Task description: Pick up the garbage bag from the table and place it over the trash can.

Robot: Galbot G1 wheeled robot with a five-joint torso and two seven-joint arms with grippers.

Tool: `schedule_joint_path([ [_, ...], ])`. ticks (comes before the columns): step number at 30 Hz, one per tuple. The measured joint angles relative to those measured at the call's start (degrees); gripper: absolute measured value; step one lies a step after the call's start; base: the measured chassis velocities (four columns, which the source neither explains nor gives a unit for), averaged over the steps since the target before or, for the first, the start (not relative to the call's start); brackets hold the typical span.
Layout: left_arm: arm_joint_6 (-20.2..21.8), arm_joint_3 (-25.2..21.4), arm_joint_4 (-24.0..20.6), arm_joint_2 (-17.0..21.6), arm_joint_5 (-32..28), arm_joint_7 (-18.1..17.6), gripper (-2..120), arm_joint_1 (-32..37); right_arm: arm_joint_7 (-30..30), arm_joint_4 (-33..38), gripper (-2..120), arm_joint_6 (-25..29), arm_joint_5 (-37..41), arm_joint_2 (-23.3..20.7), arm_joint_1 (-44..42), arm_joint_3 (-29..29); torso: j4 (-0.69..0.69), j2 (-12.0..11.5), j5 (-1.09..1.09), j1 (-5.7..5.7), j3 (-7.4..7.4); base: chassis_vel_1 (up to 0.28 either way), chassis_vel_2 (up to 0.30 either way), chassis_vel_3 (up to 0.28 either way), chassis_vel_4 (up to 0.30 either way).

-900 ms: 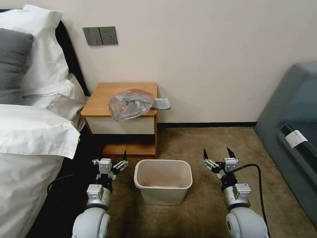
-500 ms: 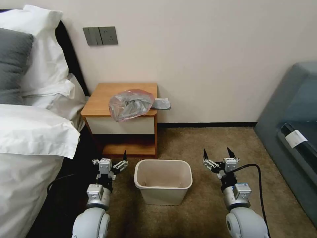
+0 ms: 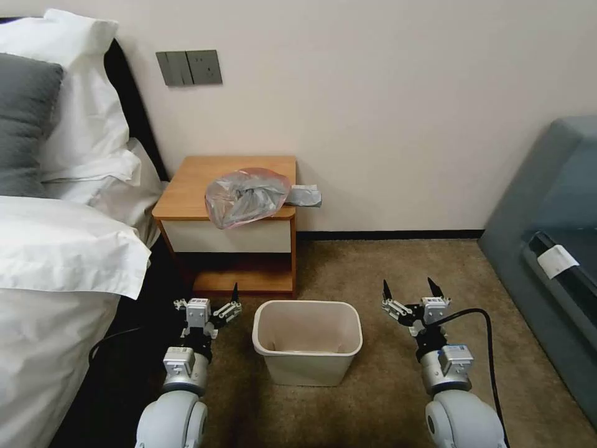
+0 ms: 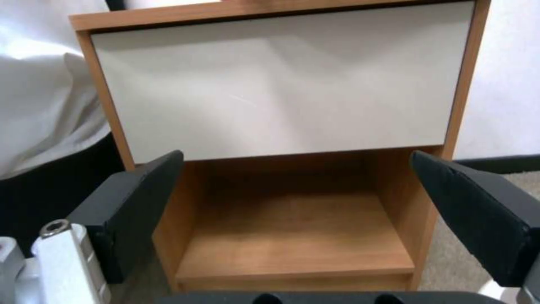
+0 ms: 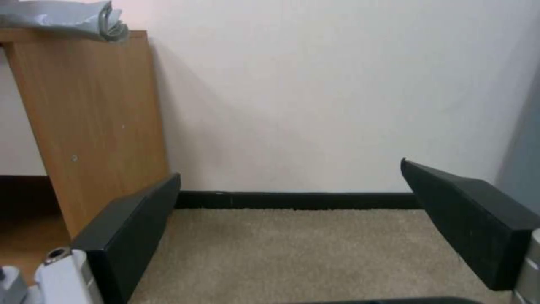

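The crinkled grey garbage bag (image 3: 247, 196) with a pinkish edge lies on the front right of the table (image 3: 193, 186), one end hanging past the right side (image 5: 67, 19). The beige trash can (image 3: 311, 370) stands on the carpet in front of the table, with nothing in it. My left gripper (image 3: 208, 302) is low, left of the can, open, facing the table's white drawer front (image 4: 281, 84) and lower shelf; the left gripper (image 4: 296, 158) holds nothing. My right gripper (image 3: 408, 289) is low, right of the can, and the right gripper (image 5: 290, 169) stands open and empty, pointing at the wall.
A bed (image 3: 56, 249) with white linens and pillows runs along the left, close to the left arm. A grey-blue piece of furniture (image 3: 547, 236) is at the right. A black cable (image 3: 488, 348) loops off the right arm. Open carpet (image 3: 373, 267) lies right of the table.
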Motion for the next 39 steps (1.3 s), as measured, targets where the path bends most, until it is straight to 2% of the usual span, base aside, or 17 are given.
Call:
schedule_joint_path([
  [9, 0.2, -0.1, -0.6, 0.1, -0.2, 0.0, 100, 0.2, 0.0, 0.1, 100, 0.0, 0.0, 0.0, 0.0, 0.0, 0.00, 0.0, 0.00, 0.00, 0.00, 0.000, 0.000, 0.000, 0.000],
  [13, 2.9, -2.0, -8.6, 1.9, -3.9, -1.4, 100, 2.7, 0.0, 5.5, 100, -0.9, -0.3, 1.4, -2.2, -0.1, 0.01, 0.0, -0.01, 0.00, 0.00, 0.000, 0.000, 0.000, 0.000],
  [14, 2.9, -2.0, -8.6, 1.9, -3.9, -1.4, 100, 2.7, 0.0, 5.5, 100, -0.9, -0.3, 1.4, -2.2, -0.1, 0.01, 0.0, -0.01, 0.00, 0.00, 0.000, 0.000, 0.000, 0.000],
  [16, 4.4, -3.0, -13.1, 3.0, -6.1, -2.2, 100, 4.2, -0.1, 10.1, 100, -1.8, -0.6, 2.6, -4.2, -0.1, 0.01, 0.0, -0.01, 0.00, 0.00, 0.000, 0.000, 0.000, 0.000],
  [17, 4.4, -3.0, -13.1, 3.0, -6.1, -2.2, 100, 4.2, -0.1, 10.1, 100, -1.8, -0.6, 2.6, -4.2, -0.1, 0.01, 0.0, -0.01, 0.00, 0.00, 0.000, 0.000, 0.000, 0.000],
  [19, 5.9, -4.0, -17.2, 3.9, -8.0, -2.9, 100, 5.5, -0.2, 14.5, 100, -2.6, -0.9, 3.7, -6.0, -0.2, 0.01, 0.0, -0.01, 0.00, 0.00, 0.000, 0.000, 0.000, 0.000],
  [20, 5.9, -4.0, -17.2, 3.9, -8.0, -2.9, 100, 5.5, -0.2, 14.5, 100, -2.6, -0.9, 3.7, -6.0, -0.2, 0.01, 0.0, -0.01, 0.00, 0.00, 0.000, 0.000, 0.000, 0.000],
  [23, 8.3, -5.6, -24.1, 5.5, -11.2, -4.2, 100, 7.7, -0.3, 22.0, 100, -4.0, -1.4, 5.7, -9.1, -0.4, 0.00, 0.0, -0.01, 0.00, 0.00, 0.000, 0.000, 0.000, 0.000],
  [24, 8.3, -5.6, -24.1, 5.5, -11.2, -4.2, 100, 7.7, -0.3, 22.0, 100, -4.0, -1.4, 5.7, -9.1, -0.4, 0.00, 0.0, -0.01, 0.00, 0.00, 0.000, 0.000, 0.000, 0.000],
  [27, 10.1, -6.8, -28.9, 7.2, -14.3, -4.9, 100, 10.3, -0.5, 24.3, 100, -4.9, 0.8, 6.2, -10.4, -0.8, 0.00, 0.0, 0.03, 0.00, -0.01, 0.000, 0.000, 0.000, 0.000],
  [39, 10.5, -6.4, -29.1, 7.4, -15.3, -4.6, 100, 12.1, -0.5, 23.3, 100, -6.1, 3.5, 6.2, -9.9, -1.0, 0.00, 0.0, 0.00, 0.00, 0.00, 0.000, 0.000, 0.000, 0.000],
])
